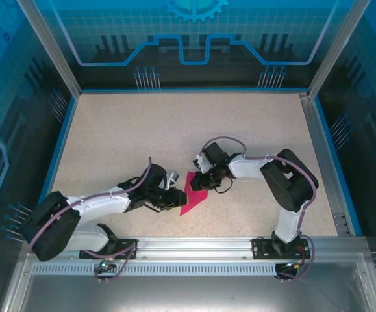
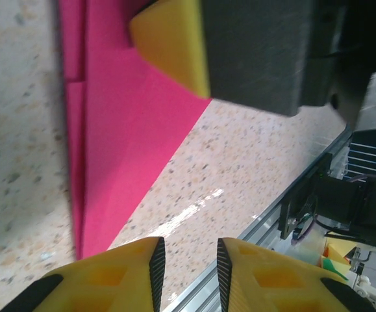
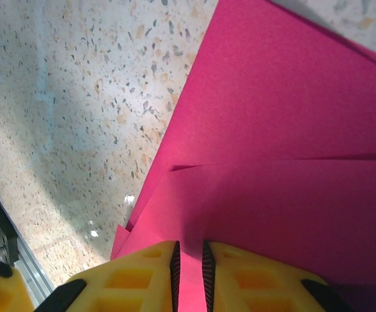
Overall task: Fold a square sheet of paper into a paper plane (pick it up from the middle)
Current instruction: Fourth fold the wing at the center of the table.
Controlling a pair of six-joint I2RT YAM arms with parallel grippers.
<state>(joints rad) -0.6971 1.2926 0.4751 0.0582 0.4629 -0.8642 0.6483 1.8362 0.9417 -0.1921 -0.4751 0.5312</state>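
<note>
The square sheet of paper [image 1: 193, 199] is magenta-pink and folded into a pointed, layered shape, flat on the speckled table between my two arms. In the left wrist view the paper [image 2: 123, 130] runs down to a point at lower left. My left gripper [image 2: 189, 253] is open beside its right edge, with bare table between the fingers. My right gripper [image 3: 189, 260] has its tips down on the paper [image 3: 291, 117], jaws a narrow slit apart with pink showing in the gap. One yellow finger [image 2: 171, 42] of the right gripper rests on the sheet. From above, the left gripper [image 1: 176, 198] and right gripper [image 1: 199, 184] flank the paper.
An aluminium rail [image 1: 194, 247] runs along the near table edge, in front of the left gripper [image 2: 272, 214]. Blue enclosure walls [image 1: 64, 130] ring the table. Open tabletop [image 1: 175, 130] stretches behind the paper.
</note>
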